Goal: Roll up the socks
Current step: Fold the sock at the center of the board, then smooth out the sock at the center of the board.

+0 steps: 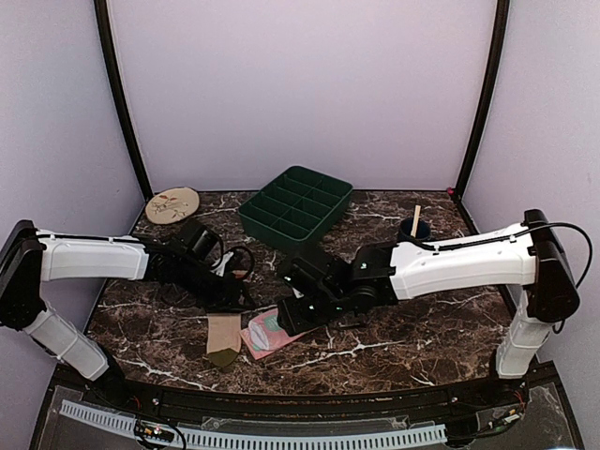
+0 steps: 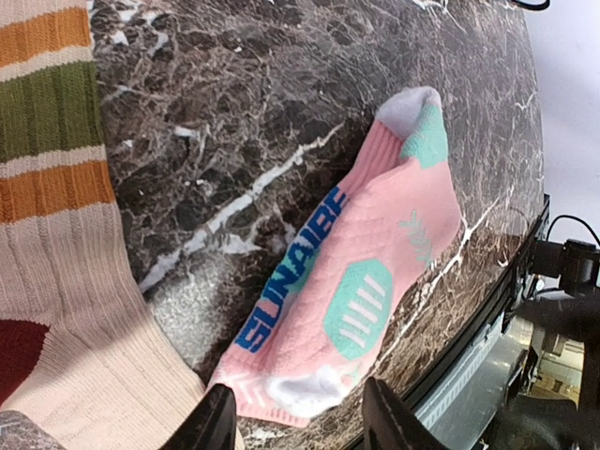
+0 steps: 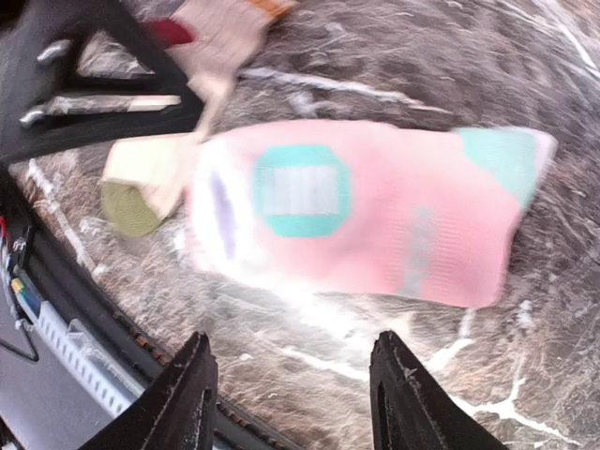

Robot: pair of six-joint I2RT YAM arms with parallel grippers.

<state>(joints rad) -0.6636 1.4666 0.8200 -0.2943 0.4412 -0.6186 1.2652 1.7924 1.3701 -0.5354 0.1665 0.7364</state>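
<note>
Top external view: a pink fabric sock with teal and white patches (image 1: 267, 333) lies flat on the dark marble worktop (image 1: 422, 319) near its front edge. A beige ribbed sock with maroon, olive and orange stripes (image 1: 223, 336) lies just to its left — the 2 meet near the olive toe end, neither rolled. The left hand (image 2: 298, 392) hangs low over the pink sock's white end, fingers apart and gripping nothing. The right hand (image 3: 295, 342) hovers above the same sock, fingers wide and empty. Further back stand a dark green compartment tray (image 1: 295, 206), a round beige disc (image 1: 172, 204) and a dark cup holding a wooden stick (image 1: 415, 228).
</note>
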